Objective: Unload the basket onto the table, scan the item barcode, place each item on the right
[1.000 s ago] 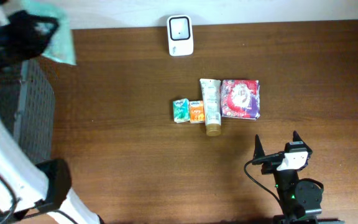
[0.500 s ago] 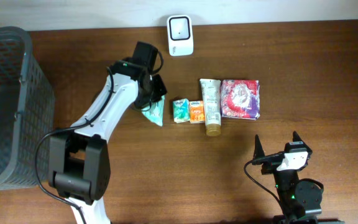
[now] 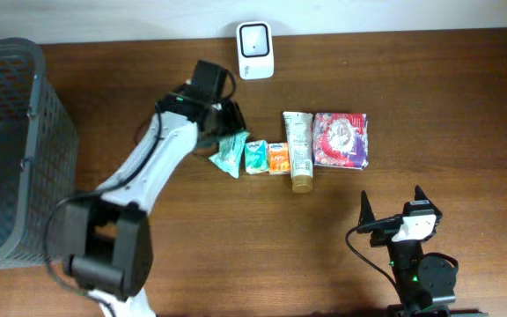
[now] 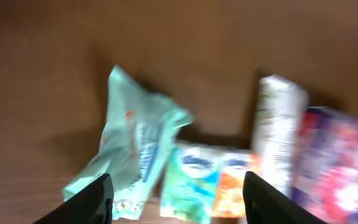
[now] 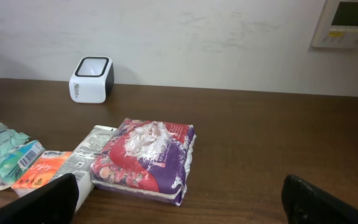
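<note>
Mint-green plastic pouch (image 3: 228, 155) lies on the brown wooden table (image 3: 429, 79) in the overhead view, just beside a small green packet (image 3: 255, 157) and apart from the white box scanner (image 3: 255, 50). The left gripper (image 3: 225, 132), pinching it half a second ago, has parted above it.

Left wrist view: the pouch (image 4: 132, 149) lies loose; nothing is held.

Right wrist view: the right gripper (image 5: 185, 205) gapes wide and empty.

The pouch probably needs a fresh grasp, or another item is next.

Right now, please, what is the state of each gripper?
Left gripper: open, above the green pouch, not holding it.
Right gripper: open, empty.
</note>
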{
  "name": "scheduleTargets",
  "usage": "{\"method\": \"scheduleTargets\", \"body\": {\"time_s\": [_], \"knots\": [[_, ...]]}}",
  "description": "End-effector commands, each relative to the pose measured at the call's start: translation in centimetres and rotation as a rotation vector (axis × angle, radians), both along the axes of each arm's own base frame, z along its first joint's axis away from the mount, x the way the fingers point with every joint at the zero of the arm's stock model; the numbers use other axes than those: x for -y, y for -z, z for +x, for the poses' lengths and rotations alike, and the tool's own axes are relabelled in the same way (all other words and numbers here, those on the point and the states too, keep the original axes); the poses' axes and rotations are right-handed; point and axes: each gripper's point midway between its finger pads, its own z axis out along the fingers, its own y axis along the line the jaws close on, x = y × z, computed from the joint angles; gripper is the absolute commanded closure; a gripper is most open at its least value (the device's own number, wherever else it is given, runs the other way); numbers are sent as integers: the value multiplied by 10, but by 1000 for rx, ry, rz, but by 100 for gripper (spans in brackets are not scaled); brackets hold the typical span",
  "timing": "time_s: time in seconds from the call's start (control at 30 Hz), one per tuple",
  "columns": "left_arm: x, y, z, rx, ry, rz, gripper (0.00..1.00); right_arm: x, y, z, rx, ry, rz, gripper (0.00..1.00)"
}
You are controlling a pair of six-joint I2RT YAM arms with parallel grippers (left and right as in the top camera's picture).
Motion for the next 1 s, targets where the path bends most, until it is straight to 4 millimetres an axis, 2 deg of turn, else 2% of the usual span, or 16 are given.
{"method": "scheduleTargets", "body": {"time_s": [0.0, 0.03, 0.1, 0.13, 0.17, 0.2, 0.3, 0.37, 0.53, 0.63, 0.83, 0.97], "knots": [[-11, -136, -4, 378, 232, 73, 22, 1, 4, 0, -5, 4, 1, 1], [-27, -162, -13, 444, 225, 138, 14, 1, 4, 0, -5, 4, 1, 1], [-75, -202, -36, 511, 86, 296, 0, 1, 4, 0, -5, 4, 1, 1], [-98, -213, -46, 515, 25, 352, 1, 1, 4, 0, -5, 4, 1, 1], [-122, -217, -57, 495, -25, 382, 1, 1, 4, 0, -5, 4, 1, 1], [-132, -215, -61, 476, -44, 391, 1, 1, 4, 0, -5, 4, 1, 1], [-185, -201, -71, 369, -155, 413, 1, 1, 4, 0, -5, 4, 1, 1], [-201, -197, -74, 341, -181, 375, 1, 1, 4, 0, -5, 4, 1, 1], [-202, -196, -74, 340, -161, 391, 1, 1, 4, 0, -5, 4, 1, 1], [-215, -195, -76, 322, -202, 453, 1, 1, 4, 0, -5, 4, 1, 1], [-221, -163, -71, 208, -191, 465, 1, 1, 4, 0, -5, 4, 1, 1], [-225, -149, -67, 162, -191, 470, 1, 1, 4, 0, -5, 4, 1, 1]]}}
